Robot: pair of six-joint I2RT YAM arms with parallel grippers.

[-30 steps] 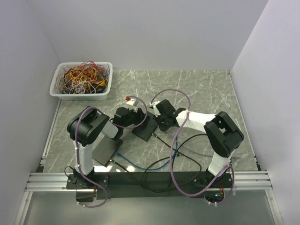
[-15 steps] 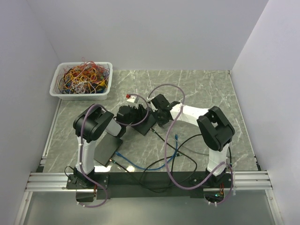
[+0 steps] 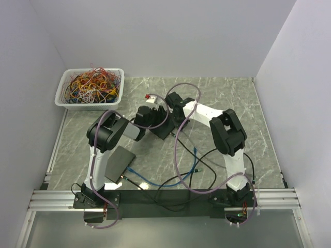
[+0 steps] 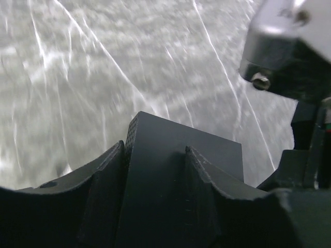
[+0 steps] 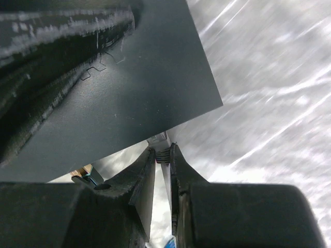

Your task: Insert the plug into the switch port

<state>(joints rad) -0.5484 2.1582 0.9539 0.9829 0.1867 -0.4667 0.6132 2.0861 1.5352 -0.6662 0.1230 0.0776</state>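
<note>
Left gripper (image 4: 155,157): jaws clamp the black rectangular switch box (image 4: 212,150); brace it firmly.
Right gripper (image 5: 163,155): jaws pinch the clear plastic plug (image 5: 161,140); square it up, advance gently.

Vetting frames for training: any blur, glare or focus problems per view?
Top external: sharp, evenly lit, soft shadows only. Left wrist: marble table smeared by blur, black switch in the left gripper crisper, right arm out of focus. Right wrist: table streaked, plug in the right gripper soft and shaded.

white left arm (image 3: 94,166) and right arm (image 3: 202,112), black joints, looping mauve cables (image 3: 182,84); black ridged fingers (image 4: 103,199).
</note>
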